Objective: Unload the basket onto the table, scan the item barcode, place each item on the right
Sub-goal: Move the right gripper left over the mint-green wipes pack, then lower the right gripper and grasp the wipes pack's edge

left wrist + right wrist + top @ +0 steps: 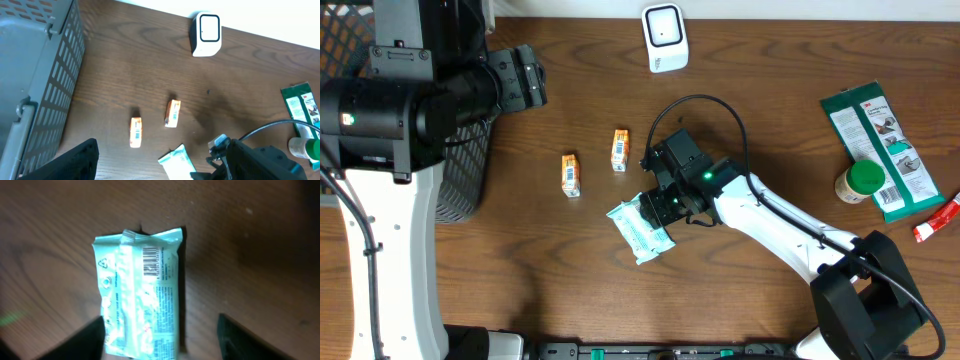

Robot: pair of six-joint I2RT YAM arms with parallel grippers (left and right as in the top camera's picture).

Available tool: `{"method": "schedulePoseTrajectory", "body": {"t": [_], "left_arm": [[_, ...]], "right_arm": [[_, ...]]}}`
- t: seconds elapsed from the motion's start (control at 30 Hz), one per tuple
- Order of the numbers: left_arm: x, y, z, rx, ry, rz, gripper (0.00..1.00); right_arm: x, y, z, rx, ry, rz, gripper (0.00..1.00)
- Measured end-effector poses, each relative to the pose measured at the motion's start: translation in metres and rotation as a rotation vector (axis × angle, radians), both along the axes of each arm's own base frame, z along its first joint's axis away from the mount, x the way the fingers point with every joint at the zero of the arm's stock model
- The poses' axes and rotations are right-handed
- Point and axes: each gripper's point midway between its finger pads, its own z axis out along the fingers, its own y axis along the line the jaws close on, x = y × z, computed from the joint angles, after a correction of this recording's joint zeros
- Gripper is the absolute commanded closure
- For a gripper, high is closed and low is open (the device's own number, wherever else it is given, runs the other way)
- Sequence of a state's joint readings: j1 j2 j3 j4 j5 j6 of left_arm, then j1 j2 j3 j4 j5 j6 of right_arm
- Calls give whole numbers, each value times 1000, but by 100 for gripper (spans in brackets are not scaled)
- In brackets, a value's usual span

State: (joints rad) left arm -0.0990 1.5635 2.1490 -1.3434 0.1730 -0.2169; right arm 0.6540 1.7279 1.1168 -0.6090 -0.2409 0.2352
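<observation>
Two orange boxes (571, 174) lie apart, right of a mesh basket (465, 170).

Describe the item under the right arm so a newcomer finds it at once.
On the wooden table, look below the white scanner to the middle, where the right gripper hovers. Under it lies a flat pale green packet, barcode up; the two small orange boxes to its left are stubby cartons, not soft wrappers.

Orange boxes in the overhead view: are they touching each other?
No, one orange box lies apart from the other orange box, a clear gap between them.
</observation>
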Motion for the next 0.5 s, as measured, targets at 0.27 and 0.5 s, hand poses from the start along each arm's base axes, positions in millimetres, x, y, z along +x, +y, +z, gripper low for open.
{"method": "schedulePoseTrajectory", "body": {"t": [0.27,0.5], "left_arm": [[0,0,0,0,0,0,18],[0,0,0,0,0,0,18]], "right_arm": [[-10,7,-2,-10,4,29,41],[-36,2,-27,-52,72,34,51]]}}
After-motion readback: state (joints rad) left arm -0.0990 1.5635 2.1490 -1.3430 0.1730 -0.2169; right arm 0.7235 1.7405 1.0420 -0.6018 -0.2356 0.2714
